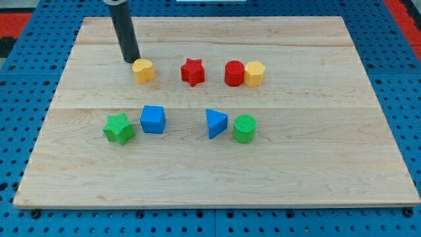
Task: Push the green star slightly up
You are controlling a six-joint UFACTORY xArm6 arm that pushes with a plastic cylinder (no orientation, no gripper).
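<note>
Green star (119, 128) unobscured, my tip (131, 61) far

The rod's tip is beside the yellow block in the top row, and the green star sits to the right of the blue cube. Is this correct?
Not quite. In the camera view the green star sits to the left of the blue cube, not the right. My tip is indeed beside the yellow block in the top row.

Dark rod (124, 33) cut off by the far edge of the picture, upper end and arm out of sight. Left side of the yellow plastic block (143, 70) just beside my tip (131, 61); touching or apart not clear, exact shape too small to tell. Near edge of the pale wooden bench (217, 197) in full view with both near corners.
</note>
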